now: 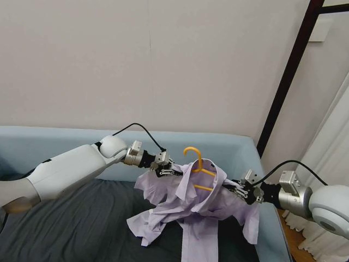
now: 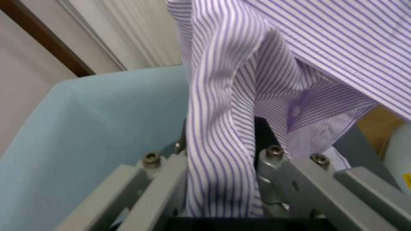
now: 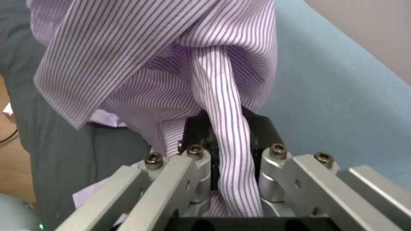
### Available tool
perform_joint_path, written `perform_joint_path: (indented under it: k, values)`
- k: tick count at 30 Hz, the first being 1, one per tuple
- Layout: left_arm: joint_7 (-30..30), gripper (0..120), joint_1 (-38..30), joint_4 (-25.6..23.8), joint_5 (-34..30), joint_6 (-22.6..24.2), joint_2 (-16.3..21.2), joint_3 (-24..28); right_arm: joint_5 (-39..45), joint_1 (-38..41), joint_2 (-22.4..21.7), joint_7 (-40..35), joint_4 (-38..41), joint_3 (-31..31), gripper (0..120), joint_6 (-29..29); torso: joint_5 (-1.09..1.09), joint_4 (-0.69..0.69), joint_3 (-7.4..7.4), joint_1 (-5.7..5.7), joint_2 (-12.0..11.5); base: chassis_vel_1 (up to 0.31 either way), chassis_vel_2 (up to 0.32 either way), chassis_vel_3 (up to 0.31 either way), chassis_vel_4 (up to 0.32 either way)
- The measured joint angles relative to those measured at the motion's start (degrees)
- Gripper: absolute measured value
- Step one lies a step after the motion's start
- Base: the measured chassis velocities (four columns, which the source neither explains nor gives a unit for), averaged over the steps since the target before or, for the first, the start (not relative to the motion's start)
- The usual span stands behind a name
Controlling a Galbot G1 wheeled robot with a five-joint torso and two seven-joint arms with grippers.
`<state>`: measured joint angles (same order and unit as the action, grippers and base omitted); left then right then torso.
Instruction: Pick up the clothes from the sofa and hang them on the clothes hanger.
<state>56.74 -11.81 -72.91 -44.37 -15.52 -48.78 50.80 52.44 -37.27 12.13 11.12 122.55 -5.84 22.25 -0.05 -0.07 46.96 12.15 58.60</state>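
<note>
A purple-and-white striped shirt [image 1: 191, 210] hangs in the air above the sofa, held from both sides. An orange hanger [image 1: 197, 164] sits inside its collar, hook upward. My left gripper [image 1: 173, 171] is shut on the shirt's left shoulder; in the left wrist view a fold of shirt [image 2: 218, 159] is pinched between its fingers [image 2: 273, 166]. My right gripper [image 1: 233, 189] is shut on the right shoulder, and the right wrist view shows the shirt [image 3: 228, 159] clamped between its fingers [image 3: 186, 166]. The lower hem and sleeves droop toward the seat.
The light blue sofa [image 1: 49, 139] has a dark grey seat cover [image 1: 65, 224] beneath the shirt. A plain wall rises behind. A dark pole [image 1: 286, 82] stands at the right, with white curtain [image 1: 332, 142] beyond it.
</note>
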Motion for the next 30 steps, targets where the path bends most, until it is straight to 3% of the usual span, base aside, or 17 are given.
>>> perform_joint_path:
  k: [9,18,24,27,30]
  values:
    - [-0.59,43,-0.15,0.85,3.12,-1.78,1.20,-1.45,4.41,-0.37,-0.40,-2.59,0.85,1.28,7,-0.20,0.00,0.01,0.00,0.00,0.00,0.000,0.000,0.000,0.000]
    - [-2.75,79,0.33,1.86,3.85,-3.45,3.56,-5.46,8.82,-0.94,0.16,-7.59,1.62,3.35,7,-0.73,-0.01,0.01,0.00,0.00,0.00,0.000,0.000,0.000,0.000]
    - [-4.71,98,4.15,0.11,2.91,-3.47,5.49,-13.16,10.93,-1.18,2.53,-15.94,2.57,4.65,7,-0.99,0.01,-0.01,0.00,0.00,0.00,0.000,0.000,0.000,0.000]
    - [-6.26,100,7.65,-2.41,2.80,-2.97,7.21,-17.08,12.02,-0.82,3.18,-19.22,3.15,5.36,7,-0.94,-0.01,0.00,0.00,0.00,0.00,0.000,0.000,0.000,0.000]
    - [-12.49,100,15.81,-9.15,1.89,-1.38,10.67,-24.40,13.36,-0.45,4.08,-22.95,4.79,7.17,7,0.27,0.01,0.01,-0.01,0.00,0.00,0.000,0.000,0.000,0.000]
